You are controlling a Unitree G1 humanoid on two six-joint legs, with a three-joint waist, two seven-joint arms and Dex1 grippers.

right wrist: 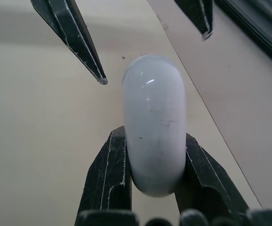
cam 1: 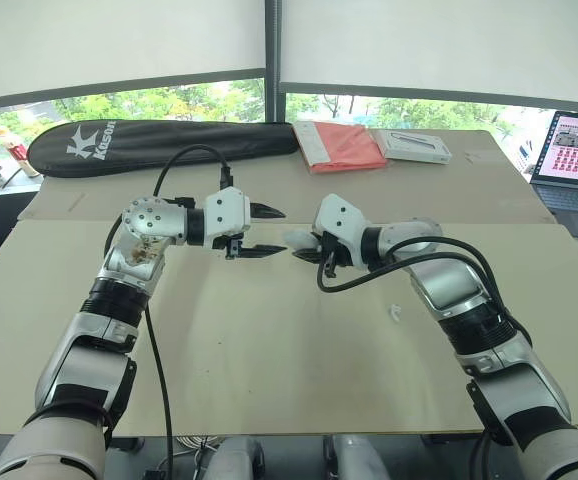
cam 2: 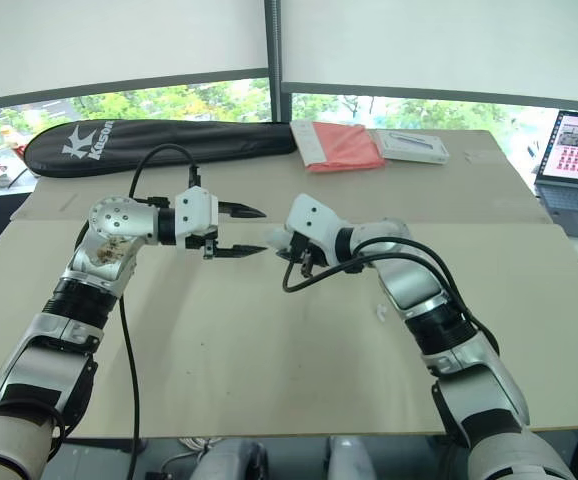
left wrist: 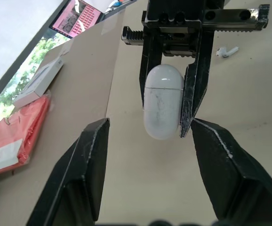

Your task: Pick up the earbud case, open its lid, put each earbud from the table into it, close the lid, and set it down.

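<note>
Pickup alone looked done: the right gripper [right wrist: 154, 135] pinched the shut earbud case [left wrist: 163, 101] aloft, the left gripper [cam 1: 281, 231] spread just facing it, an earbud [cam 1: 396, 313] lying unstowed on the table [cam 1: 269, 380] beneath the right forearm.

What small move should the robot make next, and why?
Probably ease the left tool forward around the free end of the earbud case. The right tool grips the case above the table with its lid shut. The left tool is open and faces the case across a gap, and an earbud lies on the table.
</note>
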